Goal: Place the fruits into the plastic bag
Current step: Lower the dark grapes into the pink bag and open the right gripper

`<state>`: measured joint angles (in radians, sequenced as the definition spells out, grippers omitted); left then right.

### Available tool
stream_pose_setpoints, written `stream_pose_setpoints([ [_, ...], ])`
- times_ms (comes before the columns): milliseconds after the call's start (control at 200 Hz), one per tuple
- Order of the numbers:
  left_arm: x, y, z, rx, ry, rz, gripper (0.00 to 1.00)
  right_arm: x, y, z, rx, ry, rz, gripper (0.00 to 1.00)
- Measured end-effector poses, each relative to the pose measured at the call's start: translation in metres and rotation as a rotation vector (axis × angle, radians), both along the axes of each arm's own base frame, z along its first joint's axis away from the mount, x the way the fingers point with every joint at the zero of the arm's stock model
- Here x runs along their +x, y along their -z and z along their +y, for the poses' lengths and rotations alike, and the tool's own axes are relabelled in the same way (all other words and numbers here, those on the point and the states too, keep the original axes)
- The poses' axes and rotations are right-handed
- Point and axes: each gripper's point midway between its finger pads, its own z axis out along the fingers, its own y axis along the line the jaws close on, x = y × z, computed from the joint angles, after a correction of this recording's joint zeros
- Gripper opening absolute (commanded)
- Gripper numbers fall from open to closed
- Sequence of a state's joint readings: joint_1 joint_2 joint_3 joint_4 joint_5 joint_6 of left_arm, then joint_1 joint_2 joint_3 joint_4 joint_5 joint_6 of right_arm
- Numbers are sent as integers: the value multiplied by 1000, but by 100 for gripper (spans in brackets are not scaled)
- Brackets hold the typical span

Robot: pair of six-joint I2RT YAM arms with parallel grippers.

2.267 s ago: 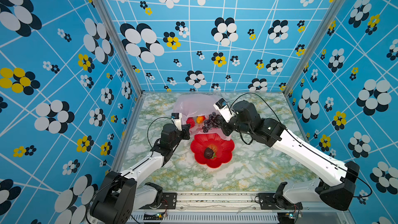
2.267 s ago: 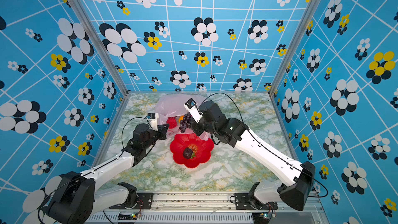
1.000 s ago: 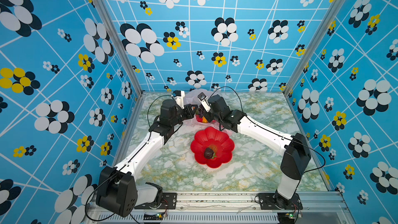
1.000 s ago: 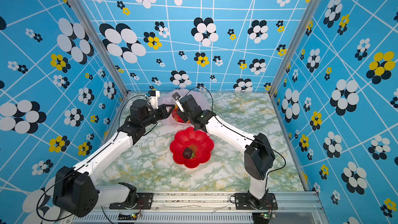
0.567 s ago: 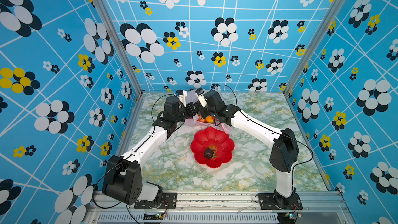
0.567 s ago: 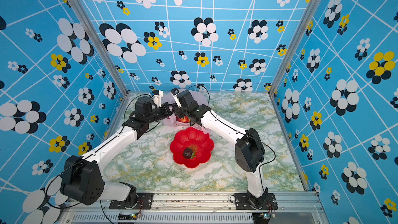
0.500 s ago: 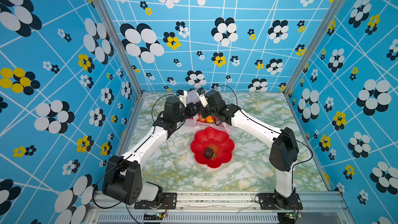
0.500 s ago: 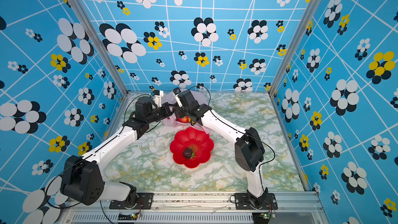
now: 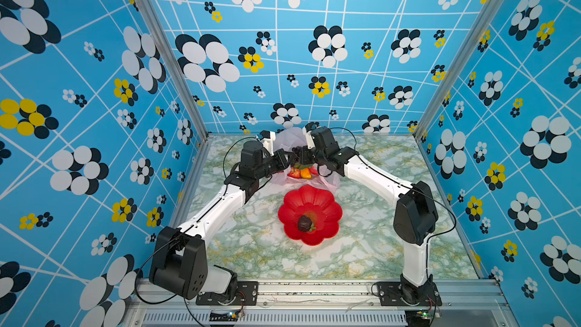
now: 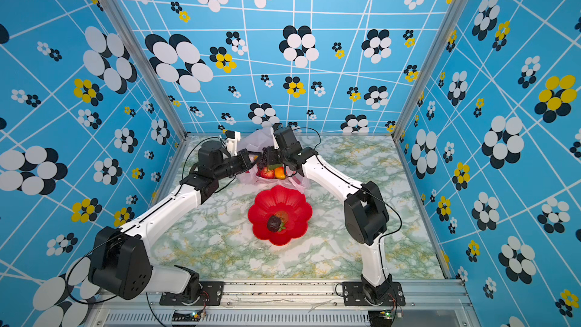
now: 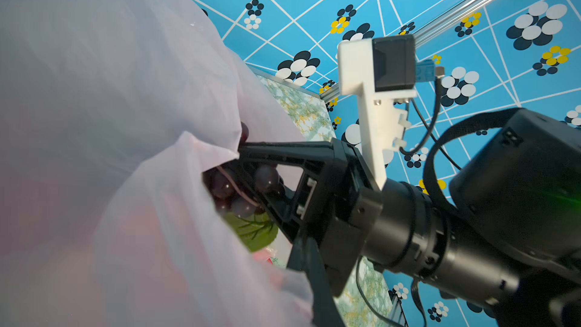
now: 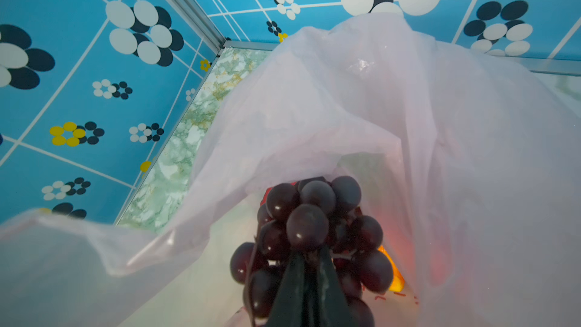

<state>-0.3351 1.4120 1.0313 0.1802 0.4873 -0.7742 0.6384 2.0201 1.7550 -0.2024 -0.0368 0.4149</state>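
Nearest the front, the marbled surface (image 9: 361,253) carried the red plate (image 9: 323,202), flower-shaped and sitting about mid-way across. On it sat 1 dark brown fruit (image 9: 304,223), close to the centre with a small green tuft at its side, well apart from both pincers.

Just behind the plate, the plastic bag (image 9: 331,180) slumped on the surface, pale pink and see-through, its near fold almost at the plate's far rim. Through the open mouth at least 3 fruits showed low inside, side by side: a red fruit (image 9: 294,173), an orange fruit (image 9: 305,173) and another red one to its right.

And above them, the busy part! The left pincer (image 9: 284,160) stretched in from the left, clenched on the bag's rim and holding that edge up. In the left wrist view the film filled most of the frame and hid that pincer's own tips.

Opposite it, the right pincer (image 12: 309,256) was clamped tight on the grape bunch (image 12: 309,221), its 2 fingers pinched together at the stem in the right wrist view. The dark purple grapes hung inside the bag's mouth, above the red and orange fruits, with film rising around them. Whether they touched the fruit beneath, I could not tell. The left wrist view caught a green leaf (image 11: 251,231) under the bunch.

Farthest back, the bag's rear film stood up in front of the blue flowered wall (image 9: 314,58).
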Motion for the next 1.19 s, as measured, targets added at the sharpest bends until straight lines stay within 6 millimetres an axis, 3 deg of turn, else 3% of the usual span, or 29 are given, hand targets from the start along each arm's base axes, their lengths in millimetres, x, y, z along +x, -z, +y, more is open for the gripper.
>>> stream_pose_setpoints([
  [110,0,1,0,1,0,2,0,23,4,1,52,41,-3,4],
  [250,0,1,0,3,1,-1,0,51,5,20,104,53,-20,4],
  [445,0,2,0,4,1,1,0,65,26,31,103,58,-3,9],
  [495,0,3,0,5,1,1,0,65,32,31,95,59,8,20],
  [570,-1,5,0,7,2,1,0,65,39,31,92,63,22,45],
  [665,-2,7,0,8,4,6,0,64,45,29,85,58,33,84],
  [680,-2,8,0,8,5,7,0,63,46,29,84,55,35,96],
  [695,-2,8,0,8,5,8,0,63,48,29,82,55,37,99],
  [885,-2,9,1,8,6,9,0,58,62,14,38,55,64,99],
  [960,-2,9,1,8,6,11,0,56,58,4,27,62,67,99],
  [1060,-1,11,3,9,1,14,0,52,38,-11,30,69,46,99],
  [1195,-2,12,6,10,-3,16,0,43,-7,-26,63,62,-11,100],
])
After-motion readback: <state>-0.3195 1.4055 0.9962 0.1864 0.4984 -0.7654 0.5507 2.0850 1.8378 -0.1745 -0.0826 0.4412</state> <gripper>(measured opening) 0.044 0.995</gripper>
